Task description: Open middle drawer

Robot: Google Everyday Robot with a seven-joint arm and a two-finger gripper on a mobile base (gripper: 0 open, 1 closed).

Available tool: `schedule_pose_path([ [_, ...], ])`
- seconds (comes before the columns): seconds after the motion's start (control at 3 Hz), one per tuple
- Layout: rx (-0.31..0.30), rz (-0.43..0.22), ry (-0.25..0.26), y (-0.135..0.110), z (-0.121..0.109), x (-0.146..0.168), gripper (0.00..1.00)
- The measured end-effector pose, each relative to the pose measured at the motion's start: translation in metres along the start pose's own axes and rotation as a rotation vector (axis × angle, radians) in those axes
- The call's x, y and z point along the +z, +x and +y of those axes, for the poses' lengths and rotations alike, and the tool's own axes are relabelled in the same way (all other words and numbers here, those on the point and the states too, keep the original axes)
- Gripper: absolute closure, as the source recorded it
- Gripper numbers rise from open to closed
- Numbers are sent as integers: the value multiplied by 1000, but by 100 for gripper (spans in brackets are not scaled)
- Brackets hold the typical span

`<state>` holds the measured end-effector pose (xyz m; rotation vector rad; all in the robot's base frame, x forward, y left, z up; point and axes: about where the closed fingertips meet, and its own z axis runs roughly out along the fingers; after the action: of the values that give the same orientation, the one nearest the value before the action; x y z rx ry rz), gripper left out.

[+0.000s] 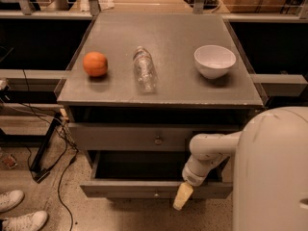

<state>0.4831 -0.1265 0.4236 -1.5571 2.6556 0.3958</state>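
The middle drawer (120, 188) is pulled out from the grey cabinet, showing its dark inside, with a small knob (155, 194) on its long shallow front. Above it the taller top drawer (115, 137) with a bigger knob (158, 140) is closed. My gripper (182, 197) hangs from the white arm (207, 150) just in front of the middle drawer's front, right of its knob and apart from it. Its yellowish tip points down and left. The lowest drawer is hidden under the open one.
On the cabinet top (173, 88) lie an orange (95, 64), a clear plastic bottle (144, 69) on its side and a white bowl (214, 60). My white body (274, 172) fills the lower right. Cables (53, 143) and white shoes (14, 211) are on the floor at left.
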Motion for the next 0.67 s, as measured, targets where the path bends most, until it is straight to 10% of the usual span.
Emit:
schedule_pose_path([
  [0.67, 33, 28, -7, 30, 8, -9, 0],
])
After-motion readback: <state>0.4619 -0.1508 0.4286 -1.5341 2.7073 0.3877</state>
